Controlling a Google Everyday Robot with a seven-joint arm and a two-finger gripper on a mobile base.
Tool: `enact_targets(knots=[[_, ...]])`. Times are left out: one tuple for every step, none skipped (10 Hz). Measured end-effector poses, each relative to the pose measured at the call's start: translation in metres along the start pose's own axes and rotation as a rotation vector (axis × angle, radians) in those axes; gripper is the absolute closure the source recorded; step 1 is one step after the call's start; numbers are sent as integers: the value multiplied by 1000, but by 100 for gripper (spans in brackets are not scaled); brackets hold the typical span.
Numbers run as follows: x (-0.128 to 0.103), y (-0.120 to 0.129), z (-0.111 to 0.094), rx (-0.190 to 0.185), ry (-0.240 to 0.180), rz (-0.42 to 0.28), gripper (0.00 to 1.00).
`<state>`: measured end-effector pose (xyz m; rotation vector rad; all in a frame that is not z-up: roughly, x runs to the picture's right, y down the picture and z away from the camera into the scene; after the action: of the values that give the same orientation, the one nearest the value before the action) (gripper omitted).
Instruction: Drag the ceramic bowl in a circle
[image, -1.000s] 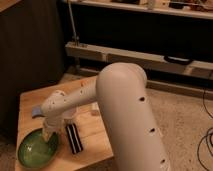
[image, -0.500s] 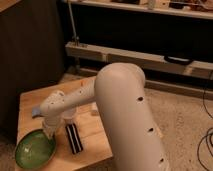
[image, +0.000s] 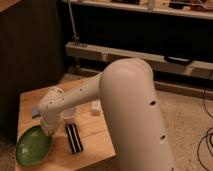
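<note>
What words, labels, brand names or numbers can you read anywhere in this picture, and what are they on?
No text can be read.
The white arm, the tool down at the rim of the ceramic bowl, and the bowl itself show no markings.
The small white block on the wooden table and the shelf items at the top are too blurred to tell whether they carry print.

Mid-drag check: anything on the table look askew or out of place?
Only the ceramic bowl: it is held tilted at the wooden table's front-left corner, its left rim at or just past the edge, which I cannot tell. The gripper is down at its right rim, jaws shut. Nothing looks spilled or broken.
</note>
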<state>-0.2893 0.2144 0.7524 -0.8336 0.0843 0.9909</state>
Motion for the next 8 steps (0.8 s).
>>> enact_targets(knots=[[2, -11, -6, 16, -6, 27, 100], [4, -24, -7, 29, -7, 55, 100], [7, -34, -5, 41, -4, 83, 100], [9, -42, -3, 48, -2, 106, 100], [12, -54, -2, 56, -1, 137, 100], [15, -62, -4, 58, -9, 147, 100], [22, -66, -9, 58, -15, 147, 100], [36, -68, -18, 61, -25, 130, 100]])
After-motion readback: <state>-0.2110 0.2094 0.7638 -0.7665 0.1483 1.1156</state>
